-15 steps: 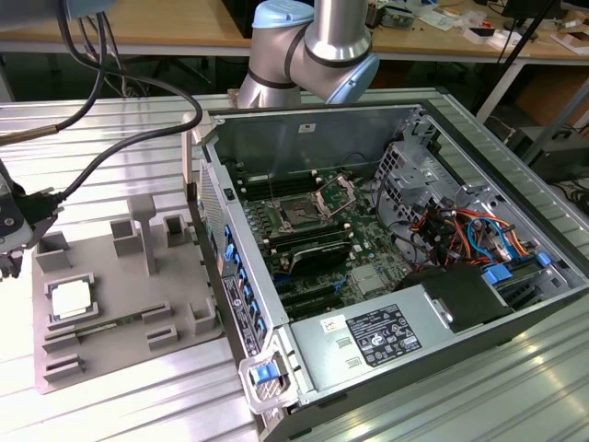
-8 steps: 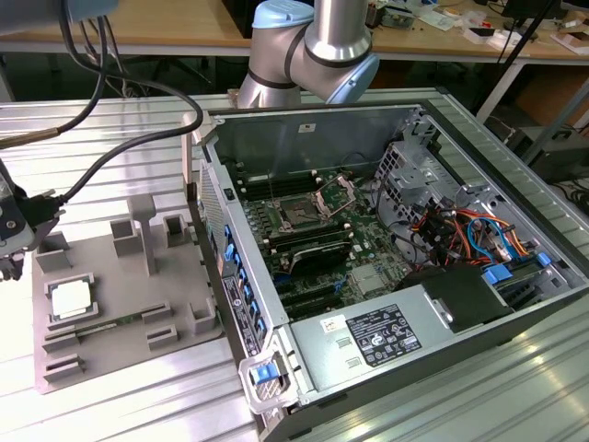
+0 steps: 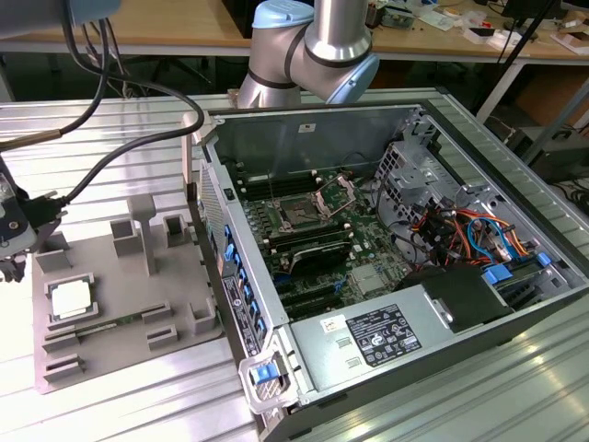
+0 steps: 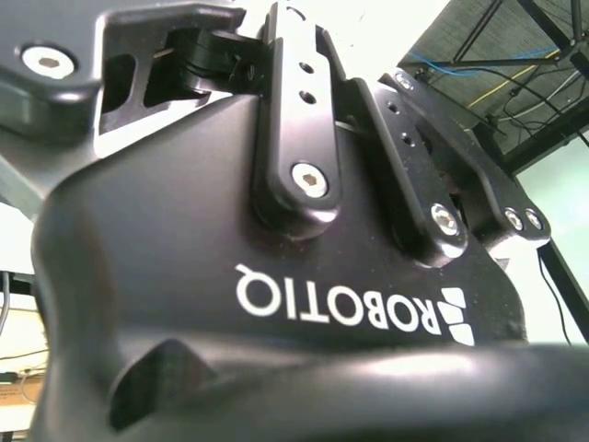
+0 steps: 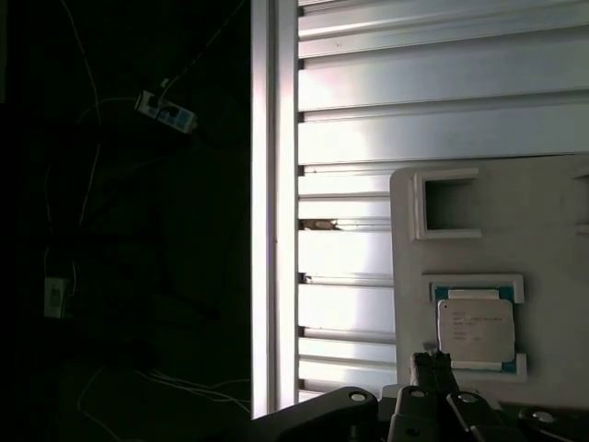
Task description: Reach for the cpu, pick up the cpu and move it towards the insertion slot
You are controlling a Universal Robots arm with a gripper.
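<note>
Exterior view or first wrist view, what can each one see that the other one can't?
The exterior view's extras: the open computer case, the insertion slot on its green board, and the robot arm above the case. The first wrist view's extras: the dark floor with cables past the table's edge, and a small white box lying there. Shared: the cpu lying in the grey tray on the slatted metal table.

cpu (image 3: 72, 300) open above, frame (image 5: 474, 278) around, tall post (image 3: 143, 230) near
</note>
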